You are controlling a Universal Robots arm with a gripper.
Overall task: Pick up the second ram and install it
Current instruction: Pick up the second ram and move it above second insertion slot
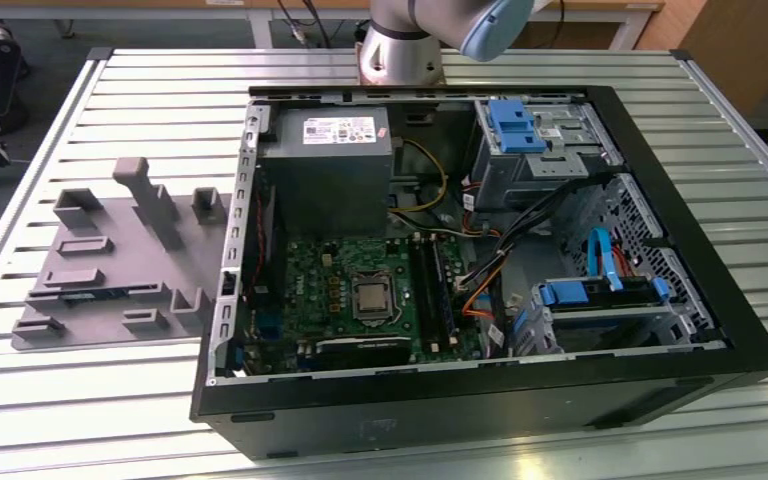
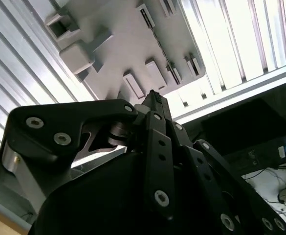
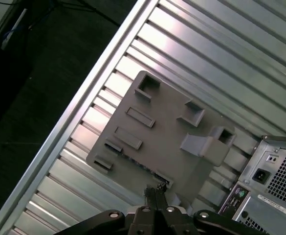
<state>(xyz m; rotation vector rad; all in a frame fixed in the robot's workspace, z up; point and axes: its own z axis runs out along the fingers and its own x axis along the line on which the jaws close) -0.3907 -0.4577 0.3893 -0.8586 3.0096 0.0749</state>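
First wrist view: hand (image 3: 155,190), closed and empty, hangs seemingly high above the second ram (image 3: 142,167).

A big silver metal table made of long ridged slats (image 1: 131,400) is carrying everything. A flat grey plastic plate with blocks and little pockets sticking up from it (image 1: 104,290) is lying on the table at the exterior view's left. Just beside it, at the exterior view's right, a large black computer box with its side off (image 1: 491,405) is lying flat with its open side up. It is taking up most of the table. The round silver foot of the robot arm (image 1: 398,55) is standing at the far side, behind the box. In the first wrist view, the grey plate is sitting near the table's edge, and dark floor (image 3: 25,98) is showing past that edge.
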